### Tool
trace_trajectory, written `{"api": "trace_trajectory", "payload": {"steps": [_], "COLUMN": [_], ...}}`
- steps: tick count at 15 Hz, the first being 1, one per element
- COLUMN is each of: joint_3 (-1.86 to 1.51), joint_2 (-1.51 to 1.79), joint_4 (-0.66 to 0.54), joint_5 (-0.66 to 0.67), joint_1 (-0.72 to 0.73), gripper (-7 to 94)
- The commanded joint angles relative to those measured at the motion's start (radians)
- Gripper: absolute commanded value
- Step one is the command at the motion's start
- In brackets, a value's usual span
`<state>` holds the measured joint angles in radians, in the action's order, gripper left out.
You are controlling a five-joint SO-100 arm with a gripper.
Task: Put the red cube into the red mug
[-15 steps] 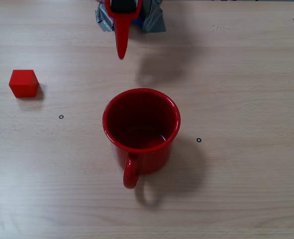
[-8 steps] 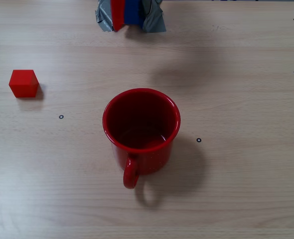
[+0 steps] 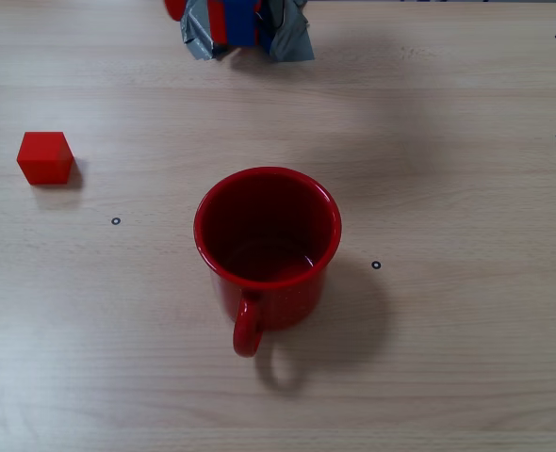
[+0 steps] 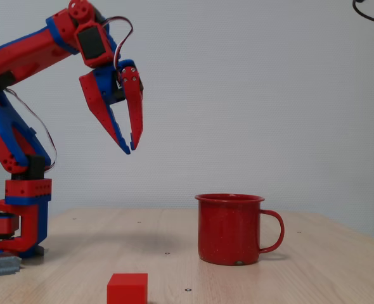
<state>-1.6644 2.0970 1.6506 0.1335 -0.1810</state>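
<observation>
In the overhead fixed view, the small, sharp-edged, matte bright-red cube [image 3: 44, 156] sits alone on the pale wood-grain table [image 3: 448, 188], well left of the glossy, speckled red enamel mug [image 3: 267, 247], whose handle points toward the camera. In the side fixed view, the red-and-blue gripper [image 4: 130, 147] hangs high, empty, fingertips nearly together; the cube lies below it, nearer the camera.
</observation>
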Motion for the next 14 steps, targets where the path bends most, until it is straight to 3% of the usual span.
{"api": "trace_trajectory", "payload": {"steps": [1, 6, 14], "joint_3": [0.107, 0.167, 0.448], "joint_2": [-0.023, -0.169, -0.514], "joint_4": [0.008, -0.054, -0.037], "joint_5": [0.058, 0.216, 0.417], "joint_1": [-0.084, -0.276, -0.497], "gripper": [0, 0, 0]}}
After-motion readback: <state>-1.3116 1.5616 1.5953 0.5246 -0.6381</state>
